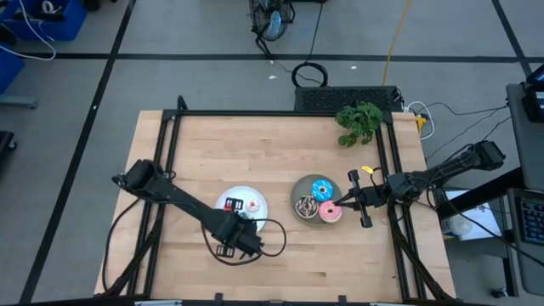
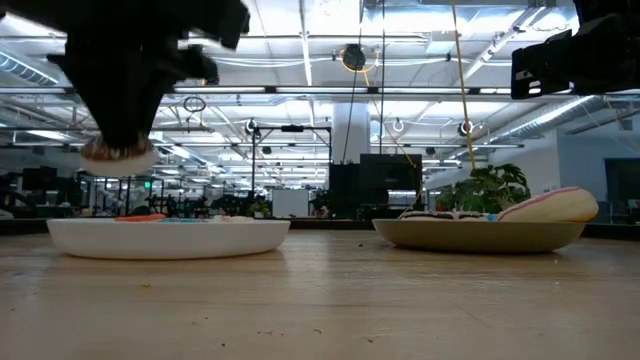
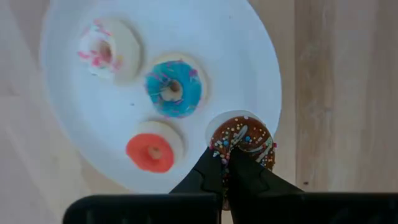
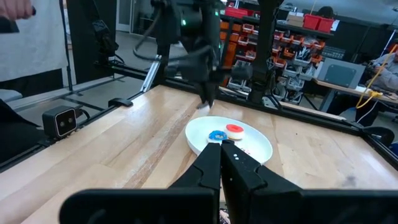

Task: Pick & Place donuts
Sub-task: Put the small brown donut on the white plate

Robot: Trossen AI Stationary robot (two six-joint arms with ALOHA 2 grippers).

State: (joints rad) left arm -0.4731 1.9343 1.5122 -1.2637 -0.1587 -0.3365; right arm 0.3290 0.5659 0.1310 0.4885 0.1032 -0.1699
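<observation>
Left gripper [image 3: 227,163] is pinched onto the tiny brown donut [image 3: 242,138], holding it just above the near rim of the white plate [image 3: 261,68], where the white [image 3: 107,51], blue [image 3: 173,89] and red [image 3: 152,148] tiny ones lie. To do this well I'd lift straight up before swinging over, so it clears the rim. The arm reaches in diagonally from the bench's left, wrist pointing down.

Right gripper [image 1: 347,202] waits with fingers together by the grey-green plate [image 1: 299,201], which holds the pink donut [image 1: 330,212] and blue donut [image 1: 320,189].
</observation>
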